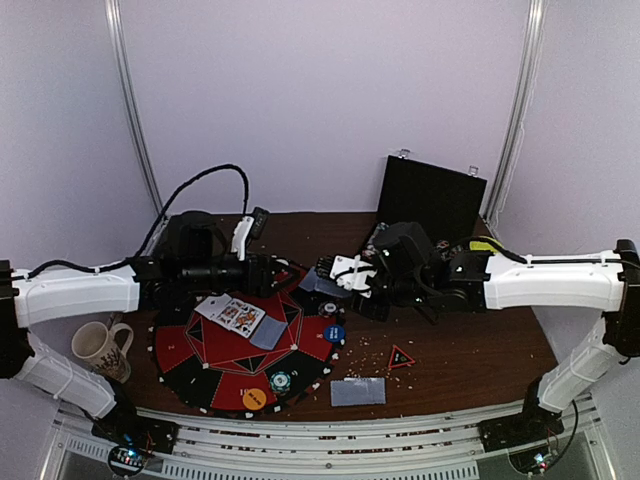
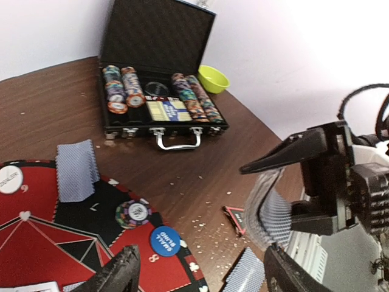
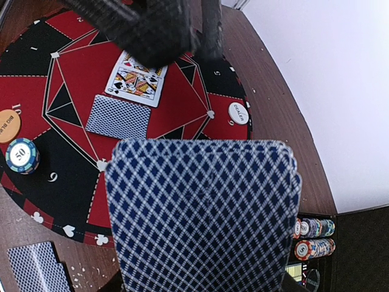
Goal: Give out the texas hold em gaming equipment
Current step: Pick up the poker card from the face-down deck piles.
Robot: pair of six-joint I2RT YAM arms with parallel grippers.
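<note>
Pinches the stack of blue-backed paper cards [image 3: 200,213] in the right gripper [image 2: 270,191], up beside the round red-and-black mat [image 1: 200,345]. Has the left gripper [image 2: 200,252] wide open, holding nothing. Looks light, bendy, slippery: best taken by a free edge.

Left claw [image 2: 200,277] jaws spread wide, right claw [image 1: 330,275] clamped, arms reaching inward

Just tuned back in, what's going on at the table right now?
The right gripper holds the deck of cards by the round poker mat. The left gripper hangs open above the mat, nothing between its fingers. On the mat lie a few face-up cards, a face-down card, a blue disc, an orange disc, a white disc and two striped chips. Some spare cards lie off the mat.
</note>
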